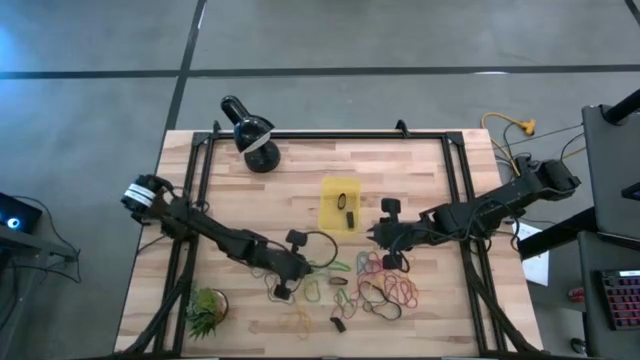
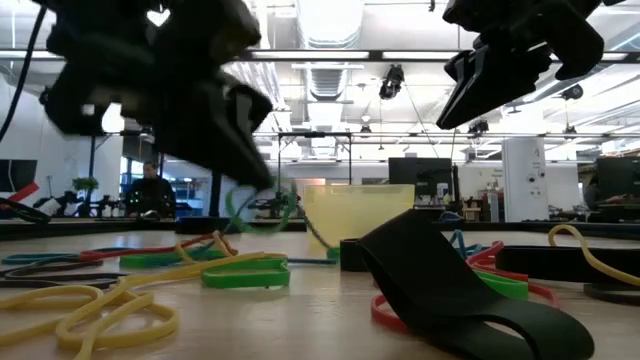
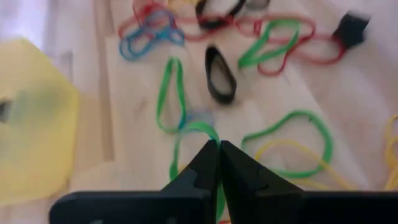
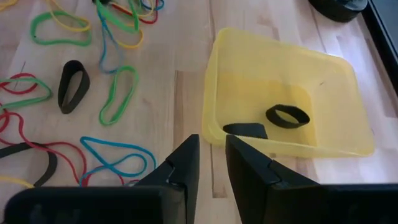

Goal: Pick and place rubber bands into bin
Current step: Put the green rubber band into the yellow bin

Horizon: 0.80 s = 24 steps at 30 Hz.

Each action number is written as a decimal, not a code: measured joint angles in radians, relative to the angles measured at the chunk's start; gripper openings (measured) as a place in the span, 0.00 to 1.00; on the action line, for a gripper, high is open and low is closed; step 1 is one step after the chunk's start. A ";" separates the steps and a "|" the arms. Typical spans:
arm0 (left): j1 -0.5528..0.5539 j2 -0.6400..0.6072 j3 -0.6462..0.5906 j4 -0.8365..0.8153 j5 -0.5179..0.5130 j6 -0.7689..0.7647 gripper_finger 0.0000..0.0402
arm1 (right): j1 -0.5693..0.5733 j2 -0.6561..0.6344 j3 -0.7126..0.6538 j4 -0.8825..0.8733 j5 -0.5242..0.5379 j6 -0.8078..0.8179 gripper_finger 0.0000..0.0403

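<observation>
One small bright yellow rectangular plastic bin [image 1: 340, 206] sits near the middle of the wooden worktop [image 1: 420, 165], and it holds two black rubber bands [image 4: 287, 116]: a looped one lying flat on its floor and a second one at the near wall, partly hidden by the rim. The rest of the thin coloured rubber bands [image 1: 385, 290] lie loose on the worktop in front of the bin, in red, green, yellow, blue and black; they overlap too much for an exact count, though well over a dozen show. In the left wrist view at least three green loops and one black loop [image 3: 220, 74] lie apart from one another.

The left claw [image 3: 219, 155] has its two dark fingers pressed together just above the worktop, over a green loop [image 3: 194, 134]; whether the loop is pinched between them cannot be told. The right claw [image 4: 211, 158] hangs just beside the bin's near wall with its fingers a little apart and nothing between them.

One black domed lamp [image 1: 250, 130] stands at the far left of the worktop, and one small spiky green plant [image 1: 205, 311] at the near left corner.
</observation>
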 joint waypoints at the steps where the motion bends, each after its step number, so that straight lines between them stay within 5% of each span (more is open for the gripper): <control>1: 0.000 -0.013 0.000 0.000 -0.001 0.010 0.00 | 0.000 0.000 -0.003 0.000 0.000 0.004 0.19; 6: 0.000 -0.062 -0.001 0.007 -0.019 0.039 0.00 | 0.000 0.000 -0.012 0.000 0.000 0.029 0.18; 11: 0.005 -0.058 -0.002 -0.006 0.108 0.000 0.00 | 0.006 0.000 -0.015 -0.001 0.000 0.041 0.17; 24: 0.014 -0.009 -0.014 -0.051 0.211 -0.063 0.00 | 0.018 0.000 -0.015 0.006 0.000 0.067 0.18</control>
